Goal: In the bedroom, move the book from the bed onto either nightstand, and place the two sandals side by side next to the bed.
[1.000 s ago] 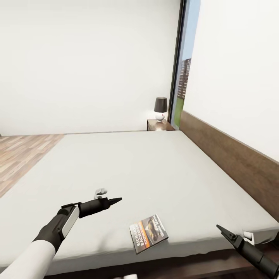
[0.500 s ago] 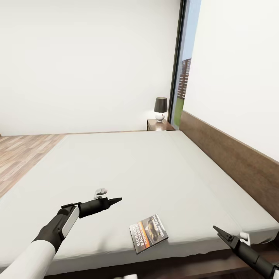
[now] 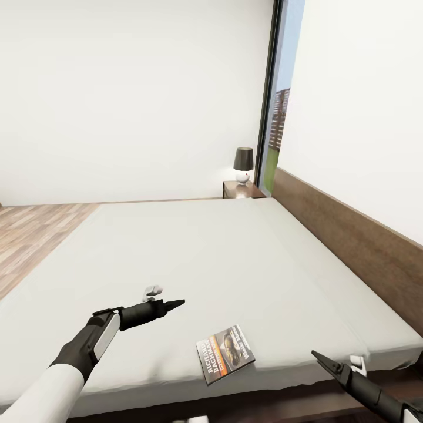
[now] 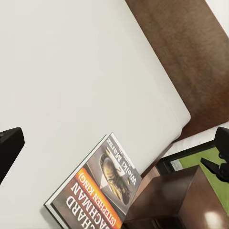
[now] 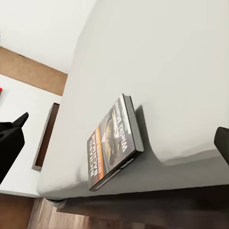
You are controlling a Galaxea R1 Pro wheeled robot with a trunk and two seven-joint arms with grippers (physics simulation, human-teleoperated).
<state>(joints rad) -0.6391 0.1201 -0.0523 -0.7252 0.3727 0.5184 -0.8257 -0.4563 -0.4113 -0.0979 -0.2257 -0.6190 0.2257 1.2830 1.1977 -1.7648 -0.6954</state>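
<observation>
I am looking down over the brown wood-plank floor [image 3: 32, 232] at the far left, then across the wide off-white mattress of the low bed [image 3: 205, 247].

My left gripper [image 3: 175, 303] is hovering over the mattress near its front edge, its black fingers wide apart — open, gripping nothing. The small white thing beside the fingers is part of the gripper arm itself.

Ahead and to the right of those fingertips, the small thin dark paperback book [image 3: 225, 353] with white "RICHARD BACHMAN" lettering and an orange band is lying flat on the mattress, right at the front edge. In the left wrist view the book [image 4: 98, 188] is sitting well past the two dark fingertips [image 4: 8, 149] I can see. In the right wrist view the book [image 5: 115, 141] is lying between the two dark fingertips [image 5: 10, 140] at the picture's sides, well apart from both, with its spine toward the camera and the mattress edge rounding down just below it.

My right gripper [image 3: 321, 359] is pointing toward the book from the right, off the bed's front right corner, with nothing in it. The head view shows it as a narrow point while the wrist view shows the tips far apart — I am reading it as open.

Far beyond the fingers, a small square reddish-brown wooden nightstand [image 3: 241, 189] is standing at the bed's far corner with a dark-shaded, white-based table lamp [image 3: 243, 165] on top, beside the tall dark-framed window [image 3: 279, 100] and the long brown wooden headboard [image 3: 346, 235].
</observation>
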